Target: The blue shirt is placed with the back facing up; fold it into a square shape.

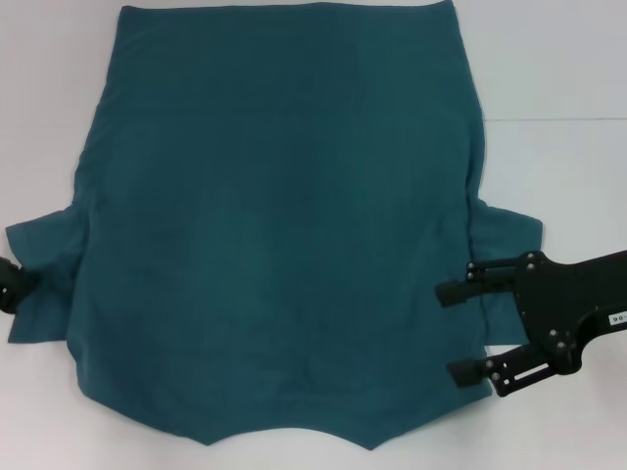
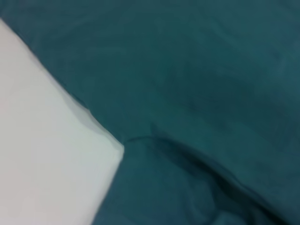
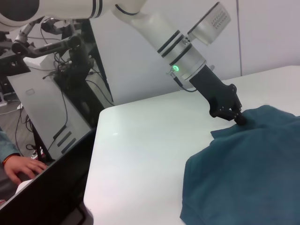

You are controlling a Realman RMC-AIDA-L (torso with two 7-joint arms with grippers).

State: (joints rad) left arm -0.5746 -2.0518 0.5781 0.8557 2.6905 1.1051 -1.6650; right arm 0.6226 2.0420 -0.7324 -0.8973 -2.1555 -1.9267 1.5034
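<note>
Lying spread back-up across the middle of the white desk (image 1: 568, 59), the blue shirt (image 1: 284, 235) had its long axis running from the near edge, where the collar dip and shoulders sat, to the far edge, where the hem lay. Both sleeves stuck out sideways toward the desk's left and right edges.

The right gripper (image 1: 453, 331) hovered over the right sleeve near the armpit seam, its two fingers (image 1: 460, 292) spread apart and pointing inward toward the shirt's middle, with cloth showing between them and nothing yet pinched. The left gripper (image 3: 240, 120) sat at the tip of the left sleeve by the desk's left edge, touching the fabric; it had closed on the cloth.

Each arm was nearest its own sleeve, so the coming fold seemed to turn on drawing the sleeves inward across the long axis.

The desk was smooth and pale, bare on each side of the shirt. Beyond the left edge stood a dark equipment rack (image 3: 61, 108) with cables.
</note>
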